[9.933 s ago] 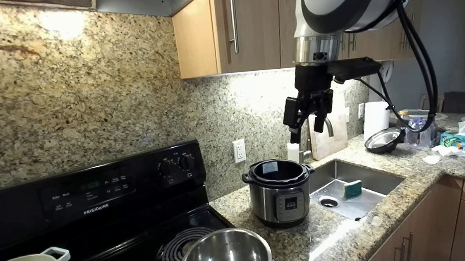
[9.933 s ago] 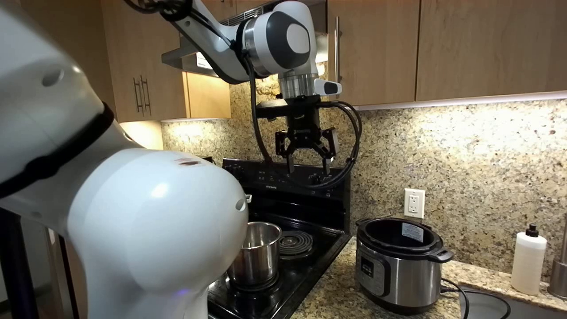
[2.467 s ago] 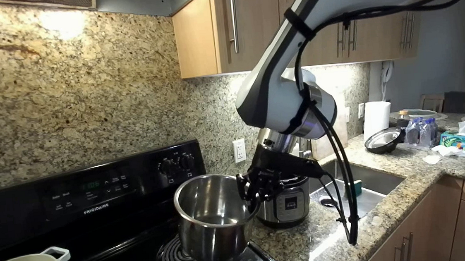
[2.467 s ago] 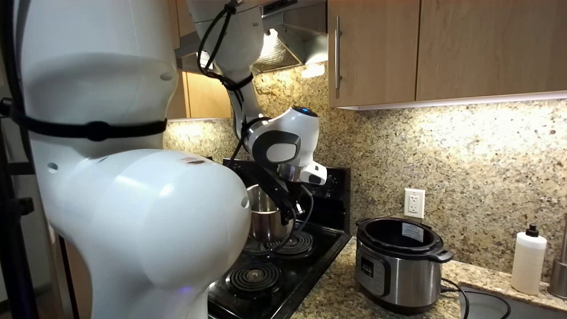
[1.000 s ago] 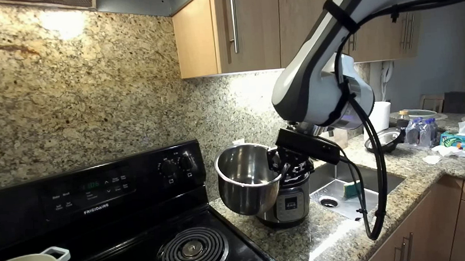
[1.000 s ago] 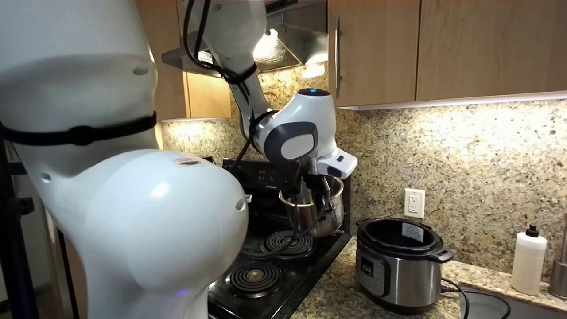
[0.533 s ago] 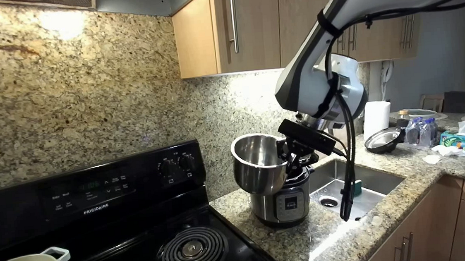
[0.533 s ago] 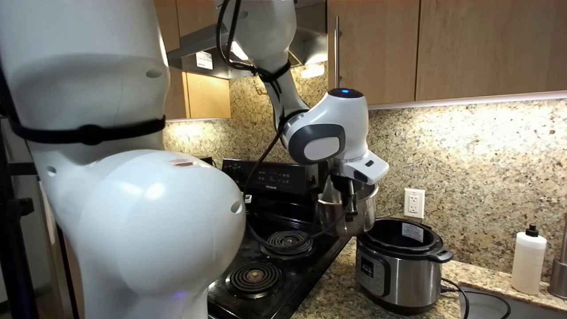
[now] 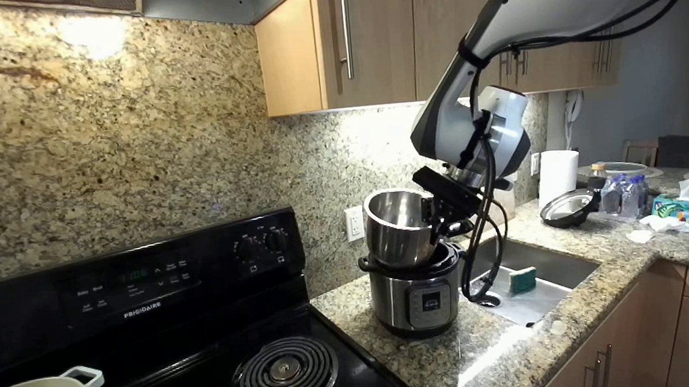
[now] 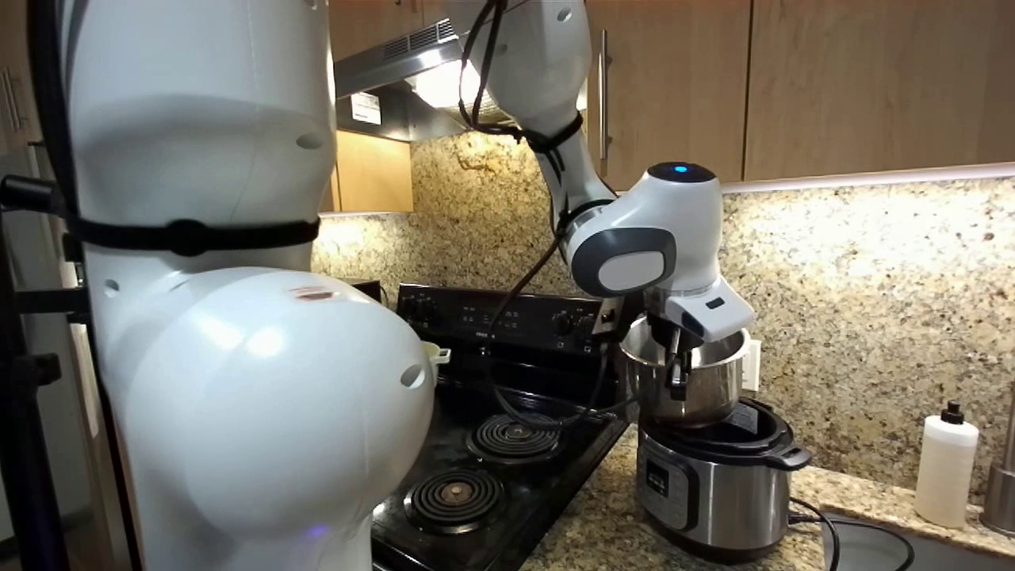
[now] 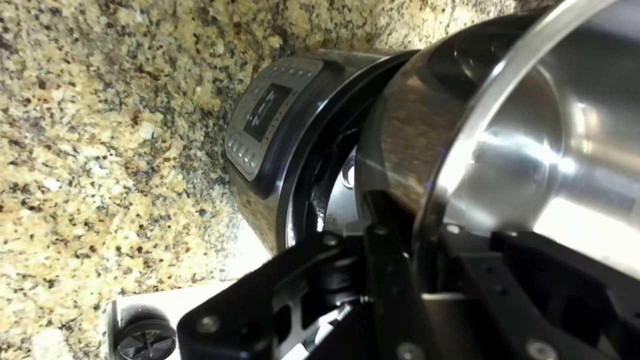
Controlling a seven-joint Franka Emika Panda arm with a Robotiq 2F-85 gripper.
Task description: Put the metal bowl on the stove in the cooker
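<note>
Gripped by its rim, the metal bowl (image 9: 398,238) hangs above the mouth of the cooker (image 9: 390,300) in an exterior view, the end effector (image 9: 434,222) at its right-hand edge; the cooker stands on the granite worktop (image 9: 432,365) just beside the stove (image 9: 170,318). In an exterior view, the arm (image 10: 686,218) leans over the bowl, whose base is near the cooker's black rim; whether the two touch cannot be told. In the wrist view, the end effector is clamped on the bowl's wall, one finger inside and one outside, and part of the cooker's opening shows past the bowl.
</note>
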